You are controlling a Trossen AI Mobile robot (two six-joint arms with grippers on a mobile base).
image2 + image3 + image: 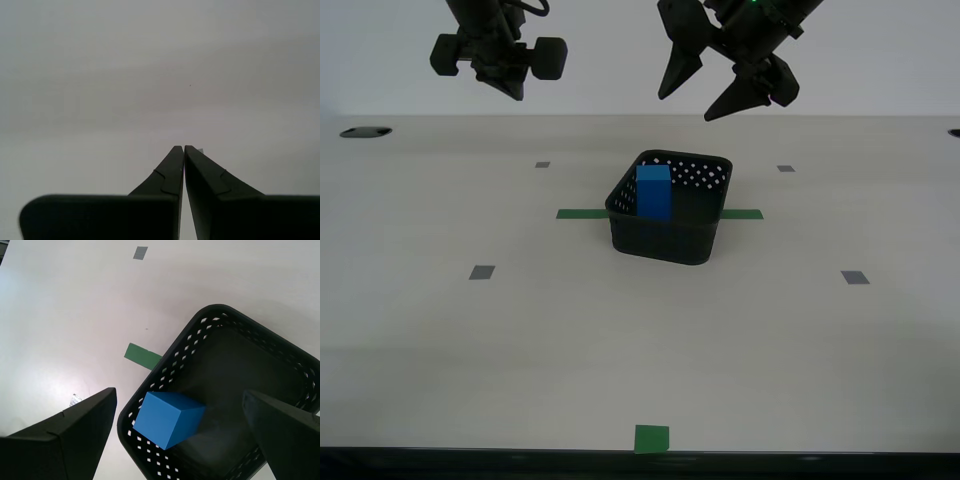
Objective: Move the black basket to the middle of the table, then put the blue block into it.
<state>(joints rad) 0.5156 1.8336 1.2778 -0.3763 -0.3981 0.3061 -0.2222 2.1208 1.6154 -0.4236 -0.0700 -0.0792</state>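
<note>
In the exterior view, the black basket (669,207) is sitting near the middle of the table (440,330), well apart from every edge and lying across the green tape strip (582,214), whose ends are showing on either side of it. It is looking square with rounded corners, its walls pierced by small square holes. The blue block (653,192) is standing upright inside it, close to the wall on the exterior view's left, its top rising just above the rim. My first gripper (720,80) is hanging above the basket with its jaws spread wide, gripping nothing. My second gripper (498,58) is hanging high toward the exterior view's left.

In the second wrist view, my second gripper (184,148) is showing its two fingers pressed together at the tips, with only a blank pale surface beyond.

In the first wrist view, my first gripper (180,415) is looking down between parted fingers (70,435) at the basket (280,355). The block (168,418) is showing plain bright blue faces, resting on the basket floor beside one perforated wall.
</note>
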